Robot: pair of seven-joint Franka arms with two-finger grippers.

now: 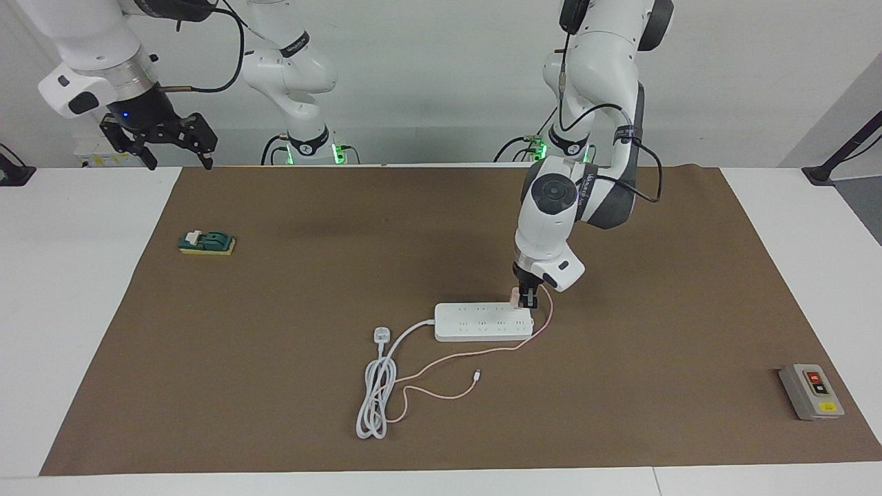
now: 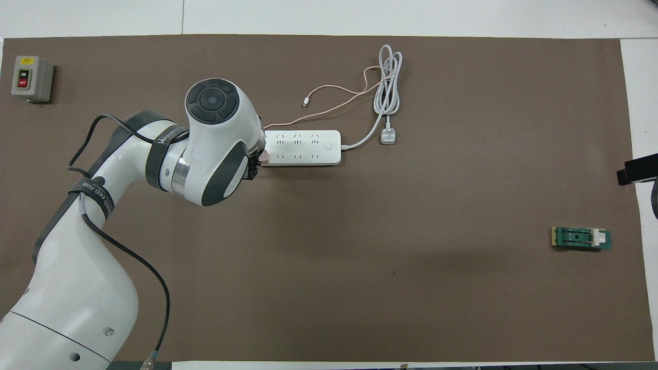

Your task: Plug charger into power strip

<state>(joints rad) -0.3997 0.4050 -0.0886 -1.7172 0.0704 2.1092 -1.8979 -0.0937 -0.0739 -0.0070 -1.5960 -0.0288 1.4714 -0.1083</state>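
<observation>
Charger, a small pale pink cube, sits at the left-arm end of the power strip, over the row of sockets nearer the robots; whether its prongs are seated cannot be told. Left gripper comes down onto it at a slant with fingertips closed on the cube. In the overhead view only a sliver of the charger shows past the arm's wrist, at the end of the power strip.

Pink cable leaves the charger, curves round the strip's end and trails away from the robots, its loose connector lying on the mat. The strip's thick white cord runs from its other end toward the right arm's end of the table into a long coil, crossed by the pink cable; white three-pin plug lies beside the cord, near the strip.

Brown mat covers most of the table; wide bare areas lie on either side of the strip. Grey switch box stands near the mat's corner at the left arm's end, well apart. Green block lies near the mat's edge at the right arm's end.

Right gripper waits raised over the mat's corner nearest the robots, fingers spread and holding nothing.
</observation>
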